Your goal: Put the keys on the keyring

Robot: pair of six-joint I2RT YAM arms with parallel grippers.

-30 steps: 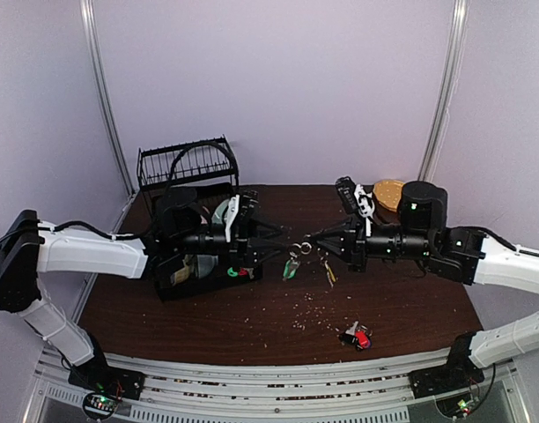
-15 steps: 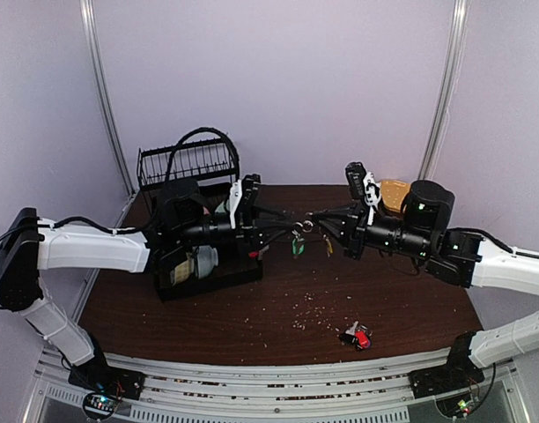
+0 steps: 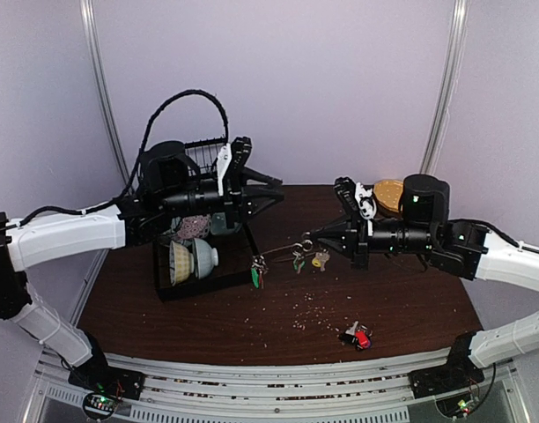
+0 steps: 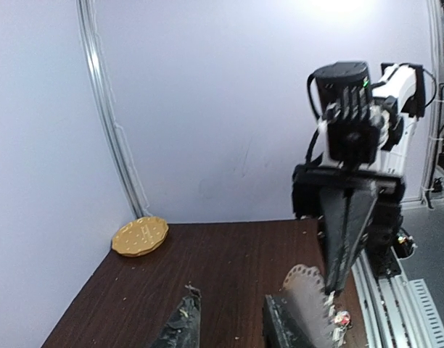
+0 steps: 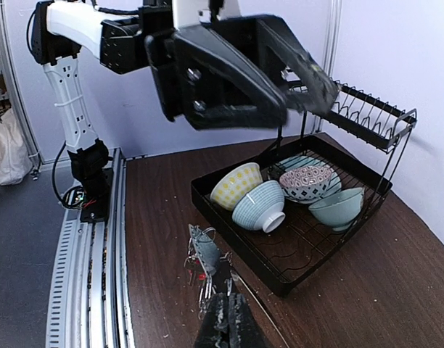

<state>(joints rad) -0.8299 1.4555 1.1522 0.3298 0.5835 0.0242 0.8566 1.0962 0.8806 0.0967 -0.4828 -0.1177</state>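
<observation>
Up and away from the rack has gone the left arm since a moment ago, uncovering the bowls, and the green-tagged key (image 3: 254,276) now dangles lower, by the rack's near corner. That black wire dish rack (image 5: 381,123) sits on the counter (image 3: 402,300) with four bowls leaning inside: a yellow one (image 5: 235,185), a pale blue striped one (image 5: 260,205), a patterned one (image 5: 309,181) and a teal one (image 5: 339,203). In the air between the arms is the keyring (image 4: 303,286), a flat grey plate with a scalloped edge. The right pincer (image 5: 225,304) has its fingers pressed together on the plate, and a yellow-tagged key (image 3: 320,260) hangs just below its tip. The left pincer (image 4: 231,296) has its fingers spread with bare wood showing between them; the scalloped plate rises just beside one finger, though I cannot tell if it touches. Red and black tagged keys (image 3: 356,337) lie on the counter, well apart from the ring
</observation>
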